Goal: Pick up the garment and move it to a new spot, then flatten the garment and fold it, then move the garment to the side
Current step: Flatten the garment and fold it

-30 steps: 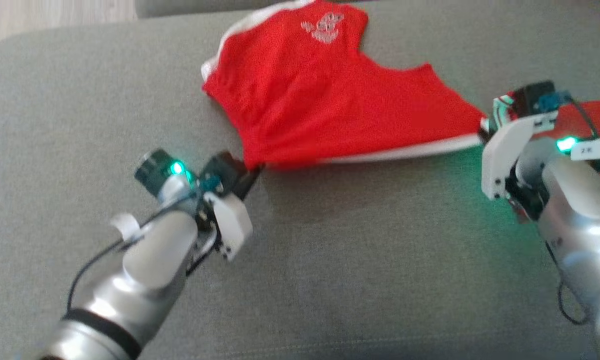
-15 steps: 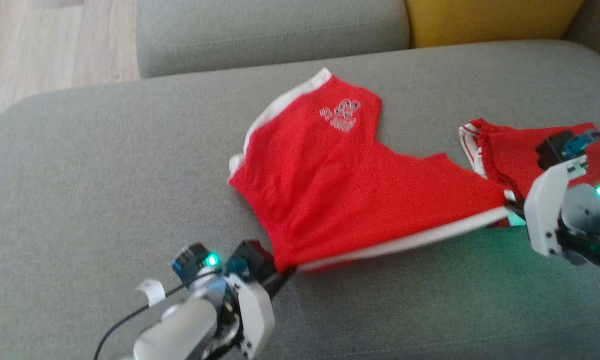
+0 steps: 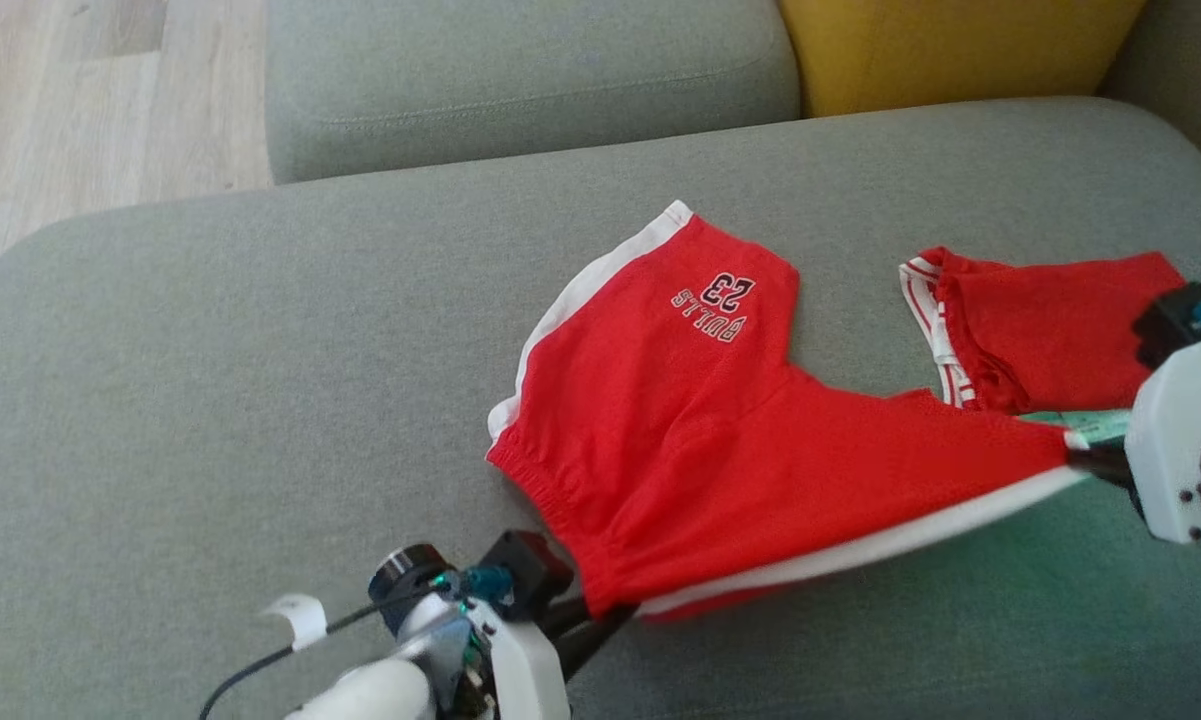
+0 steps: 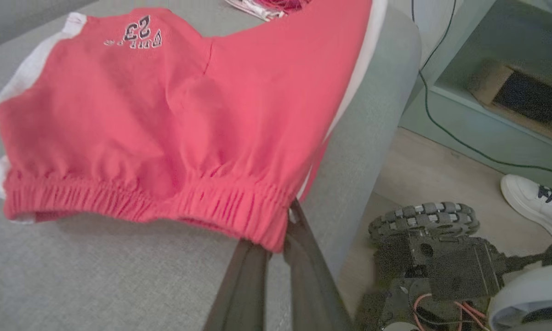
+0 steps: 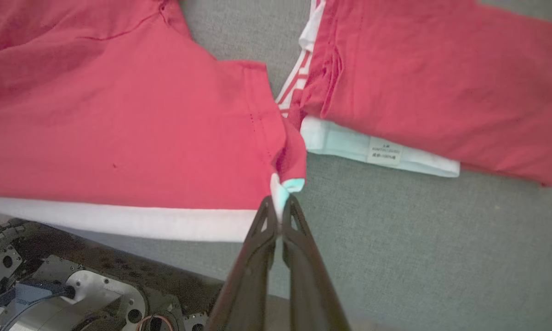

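While the grey sofa seat [image 3: 210, 350] bears the red Bulls shorts [image 3: 740, 450], with a folded red garment [image 3: 1050, 330] just beyond their right end, the shorts' long near edge runs left to right, stretched between the arms. The left gripper [image 3: 600, 622] is clamped on the waistband corner, and the right gripper [image 3: 1088, 462] on the white-striped leg hem.

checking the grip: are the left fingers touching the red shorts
Touching: the left wrist view shows the left fingers pinching the waistband corner of the red shorts.
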Tool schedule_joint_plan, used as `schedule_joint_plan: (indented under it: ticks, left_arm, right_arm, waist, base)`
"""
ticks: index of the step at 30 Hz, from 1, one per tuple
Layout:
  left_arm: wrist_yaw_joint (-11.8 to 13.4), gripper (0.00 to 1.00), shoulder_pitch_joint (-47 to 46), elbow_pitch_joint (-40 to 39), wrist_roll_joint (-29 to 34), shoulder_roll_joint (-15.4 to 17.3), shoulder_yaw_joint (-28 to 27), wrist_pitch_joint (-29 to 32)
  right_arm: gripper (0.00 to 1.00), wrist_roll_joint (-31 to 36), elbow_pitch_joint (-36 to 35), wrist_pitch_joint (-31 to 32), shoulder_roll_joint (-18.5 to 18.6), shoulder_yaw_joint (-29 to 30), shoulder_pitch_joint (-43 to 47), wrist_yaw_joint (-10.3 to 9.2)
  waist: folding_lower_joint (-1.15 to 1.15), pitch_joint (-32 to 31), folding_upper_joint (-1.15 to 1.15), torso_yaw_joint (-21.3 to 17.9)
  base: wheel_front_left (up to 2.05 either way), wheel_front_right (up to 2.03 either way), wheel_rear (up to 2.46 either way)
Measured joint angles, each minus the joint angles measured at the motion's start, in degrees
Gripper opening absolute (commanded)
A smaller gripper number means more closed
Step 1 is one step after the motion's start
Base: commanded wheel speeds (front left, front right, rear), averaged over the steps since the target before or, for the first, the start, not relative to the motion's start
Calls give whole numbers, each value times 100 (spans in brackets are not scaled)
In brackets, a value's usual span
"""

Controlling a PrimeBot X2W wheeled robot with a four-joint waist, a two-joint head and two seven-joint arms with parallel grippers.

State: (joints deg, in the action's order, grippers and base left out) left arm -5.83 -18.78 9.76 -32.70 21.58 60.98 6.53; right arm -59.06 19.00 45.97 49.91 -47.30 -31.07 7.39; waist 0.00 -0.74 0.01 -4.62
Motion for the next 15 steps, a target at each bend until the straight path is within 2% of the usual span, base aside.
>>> schedule_joint_plan:
  ticks: [6, 15]
  left_arm:
    - [226, 0, -38, -312, -73, 57, -245, 2]
    - [347, 0, -568, -416, -176, 35, -638, -66]
  right_arm:
    - [0, 198, -148, -92, -49, 330, -106, 0]
    - [0, 703, 51, -213, -416, 690, -831, 0]
  waist:
    - [0, 133, 0, 126]
    - [0, 494, 0, 539]
  base:
    - [0, 0, 0]
    - [0, 0, 0]
